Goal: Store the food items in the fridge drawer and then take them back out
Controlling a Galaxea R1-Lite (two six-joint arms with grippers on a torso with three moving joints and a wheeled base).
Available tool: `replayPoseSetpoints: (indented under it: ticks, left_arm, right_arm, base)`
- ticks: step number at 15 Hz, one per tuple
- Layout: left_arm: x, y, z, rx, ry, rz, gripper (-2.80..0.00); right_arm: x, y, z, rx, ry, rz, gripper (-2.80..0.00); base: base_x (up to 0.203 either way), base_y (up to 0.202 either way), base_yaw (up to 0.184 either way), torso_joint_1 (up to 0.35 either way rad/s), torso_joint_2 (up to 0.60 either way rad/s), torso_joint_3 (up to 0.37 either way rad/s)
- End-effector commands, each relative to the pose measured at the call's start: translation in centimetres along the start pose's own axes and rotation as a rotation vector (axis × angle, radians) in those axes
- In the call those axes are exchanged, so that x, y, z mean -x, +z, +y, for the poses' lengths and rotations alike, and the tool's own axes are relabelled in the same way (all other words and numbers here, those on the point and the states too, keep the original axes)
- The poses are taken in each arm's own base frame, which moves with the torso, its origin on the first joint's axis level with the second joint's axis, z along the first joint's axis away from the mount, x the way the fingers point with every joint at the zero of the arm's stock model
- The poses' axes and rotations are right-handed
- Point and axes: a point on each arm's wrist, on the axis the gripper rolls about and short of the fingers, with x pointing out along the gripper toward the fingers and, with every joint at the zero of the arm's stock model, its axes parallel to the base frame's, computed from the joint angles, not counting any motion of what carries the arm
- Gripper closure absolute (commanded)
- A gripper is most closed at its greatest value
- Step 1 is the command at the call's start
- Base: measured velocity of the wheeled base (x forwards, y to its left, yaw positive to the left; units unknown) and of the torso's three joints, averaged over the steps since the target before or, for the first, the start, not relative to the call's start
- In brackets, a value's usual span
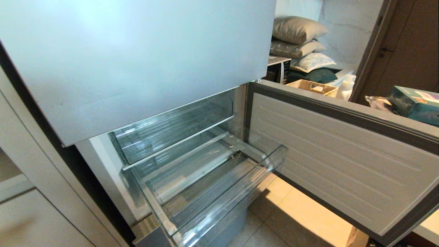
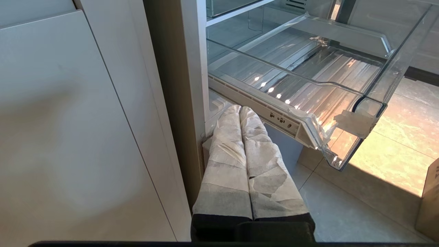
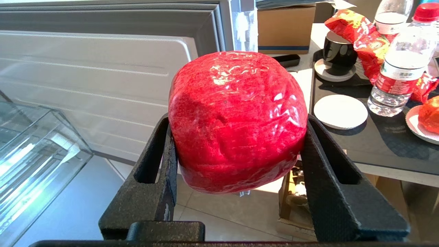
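Fingers [image 3: 161,164] of the right gripper [image 3: 236,157] clamp a film-wrapped red fruit [image 3: 236,120] in the air beside the empty pulled-out fridge drawer [image 1: 219,192], and that glossy skin could slip free, while the left gripper [image 2: 240,113] sits pressed together

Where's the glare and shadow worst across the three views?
Head view: soft bright haze on the upper fridge door; sunlit floor beside the drawer's shadow. Left wrist view: specular dots along the drawer's ribbed floor, sun patch beyond the shut left gripper. Right wrist view: wrinkled highlights on the red fruit held in the right gripper; bright sheen on the drawer.
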Motion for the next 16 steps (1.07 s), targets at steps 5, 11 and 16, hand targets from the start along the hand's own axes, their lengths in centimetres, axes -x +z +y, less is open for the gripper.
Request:
replayPoseSetpoints:
  ticks: [5,11,16]
  left_arm:
    - [0.0,0.0,0.0,0.0,0.0,0.001,0.0]
    - [0.0,0.0,0.0,0.0,0.0,0.001,0.0]
    - [0.0,-0.1,0.0,0.0,0.0,0.002,0.0]
  right_arm:
    - [-0.6,0.5,0.2,0.0,-0.078,-0.003,0.0]
    - [-1.6,0.6,0.2,0.002,-0.179,-0.009,0.0]
    - [-2.4,0.8,0.1,0.001,-0.255,0.007,0.0]
  base:
    - [0.0,0.0,0.0,0.0,0.0,0.0]
    - [0.0,0.0,0.0,0.0,0.0,0.0]
    - [0.0,0.0,0.0,0.0,0.0,0.0]
